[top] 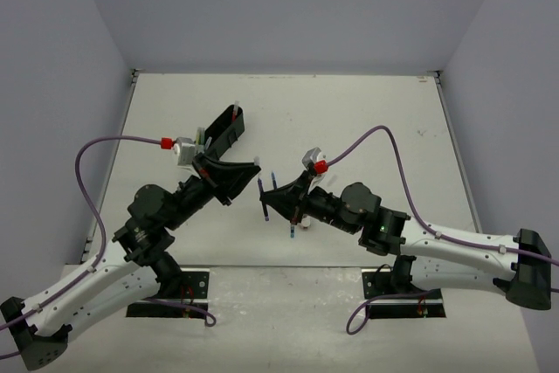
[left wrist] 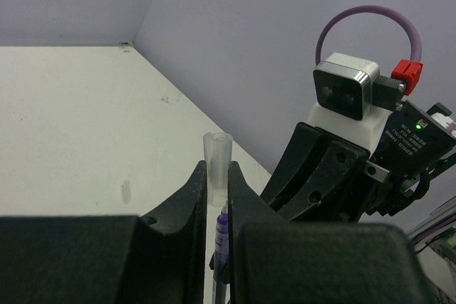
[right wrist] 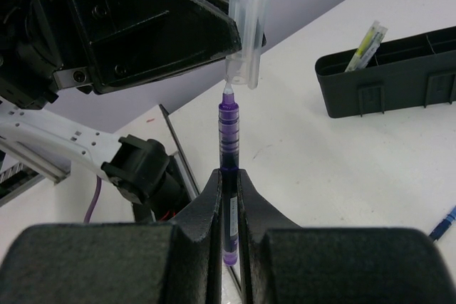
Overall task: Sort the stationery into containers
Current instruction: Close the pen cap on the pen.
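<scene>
Purple pen [right wrist: 228,140]: upright, clamped by its lower barrel between the closed fingers of the right gripper [right wrist: 228,183]. Its bare tip points up toward the cap.

Clear plastic cap [right wrist: 247,26]: pinched in the left gripper [left wrist: 217,176], whose jaws are drawn together on it. It stands out past the fingertips. One end sits just over the pen tip, slightly off to one side; whether the two touch cannot be told.

Black organiser tray [right wrist: 388,83]: stands on the white table [right wrist: 320,154], well beyond the right gripper and off to its right. In the overhead view it lies just behind the left gripper.

Yellow highlighter [right wrist: 367,44]: leans tilted in the tray's end compartment, upper end above the rim.

Blue pen [right wrist: 443,222]: lies flat on the table to the right of the right gripper, apart from the tray. Only one end is in view.

Loose pens [top: 291,231]: a few dark ones lie on the table beside and beneath the right gripper. They are too small for detail.
</scene>
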Action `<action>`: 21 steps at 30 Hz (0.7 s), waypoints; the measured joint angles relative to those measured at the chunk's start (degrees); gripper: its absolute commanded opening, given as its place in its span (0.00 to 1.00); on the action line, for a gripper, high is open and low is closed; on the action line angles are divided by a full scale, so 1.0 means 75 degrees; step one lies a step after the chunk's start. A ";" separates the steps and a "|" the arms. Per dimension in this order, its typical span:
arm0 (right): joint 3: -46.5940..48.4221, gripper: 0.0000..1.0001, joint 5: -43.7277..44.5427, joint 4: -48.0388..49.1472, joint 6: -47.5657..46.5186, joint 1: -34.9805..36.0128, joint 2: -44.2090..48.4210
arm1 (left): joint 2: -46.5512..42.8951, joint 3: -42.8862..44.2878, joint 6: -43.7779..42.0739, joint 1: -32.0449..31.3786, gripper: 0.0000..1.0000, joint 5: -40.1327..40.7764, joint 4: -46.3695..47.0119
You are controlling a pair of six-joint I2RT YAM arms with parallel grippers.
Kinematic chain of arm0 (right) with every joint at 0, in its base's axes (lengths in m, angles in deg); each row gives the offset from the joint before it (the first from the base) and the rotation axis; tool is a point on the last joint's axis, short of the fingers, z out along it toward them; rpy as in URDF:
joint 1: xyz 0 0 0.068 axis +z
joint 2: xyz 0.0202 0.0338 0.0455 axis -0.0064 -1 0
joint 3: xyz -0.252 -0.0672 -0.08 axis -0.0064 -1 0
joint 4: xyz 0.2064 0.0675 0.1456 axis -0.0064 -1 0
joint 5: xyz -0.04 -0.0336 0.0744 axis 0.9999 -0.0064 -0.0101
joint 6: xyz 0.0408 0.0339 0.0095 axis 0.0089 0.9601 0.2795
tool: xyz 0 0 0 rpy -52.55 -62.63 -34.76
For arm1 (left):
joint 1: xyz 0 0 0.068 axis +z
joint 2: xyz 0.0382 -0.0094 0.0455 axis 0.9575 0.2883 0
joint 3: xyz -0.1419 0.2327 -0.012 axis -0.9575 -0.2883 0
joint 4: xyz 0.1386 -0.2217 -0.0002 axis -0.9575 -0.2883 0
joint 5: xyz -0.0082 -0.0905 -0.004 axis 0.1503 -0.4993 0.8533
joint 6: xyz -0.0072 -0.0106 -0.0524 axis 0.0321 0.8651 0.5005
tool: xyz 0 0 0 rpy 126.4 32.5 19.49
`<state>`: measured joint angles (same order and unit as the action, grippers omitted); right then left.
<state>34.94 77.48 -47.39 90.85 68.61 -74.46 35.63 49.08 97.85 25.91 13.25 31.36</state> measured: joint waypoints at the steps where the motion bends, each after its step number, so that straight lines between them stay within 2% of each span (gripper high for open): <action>1: 0.0000 0.00 0.0014 -0.0002 -0.0013 0.0000 0.0000 | 0.0023 -0.0021 0.0021 0.0000 0.00 -0.0004 0.0013; 21: 0.0511 0.00 0.0442 -0.0457 -0.0076 0.0003 -0.0055 | 0.0060 -0.0345 0.0262 0.0006 0.00 -0.0149 0.0702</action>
<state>38.77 80.79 -50.82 90.28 68.64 -74.87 36.07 46.49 99.81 25.96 12.13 36.63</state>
